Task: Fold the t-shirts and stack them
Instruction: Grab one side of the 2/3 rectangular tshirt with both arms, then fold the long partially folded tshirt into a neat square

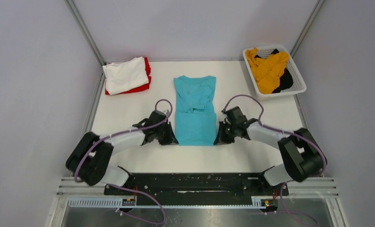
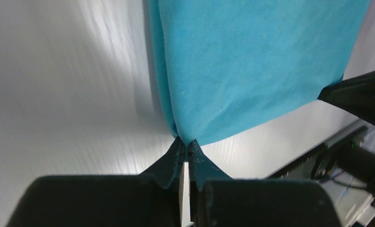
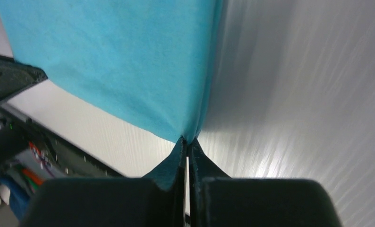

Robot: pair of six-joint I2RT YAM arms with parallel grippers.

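A teal t-shirt (image 1: 195, 109) lies partly folded in the middle of the table, its near part doubled over. My left gripper (image 1: 173, 140) is shut on its near left corner, seen in the left wrist view (image 2: 186, 142) with the teal cloth (image 2: 251, 61) stretching away. My right gripper (image 1: 217, 140) is shut on the near right corner, seen in the right wrist view (image 3: 188, 140) with the cloth (image 3: 115, 56). A folded white t-shirt (image 1: 125, 74) lies on a folded red t-shirt (image 1: 146, 84) at the back left. A mustard t-shirt (image 1: 268, 70) and a black t-shirt (image 1: 285, 81) lie crumpled in the basket.
A white mesh basket (image 1: 299, 74) stands at the back right corner. Grey walls and metal posts enclose the table. The black arm rail (image 1: 190, 182) runs along the near edge.
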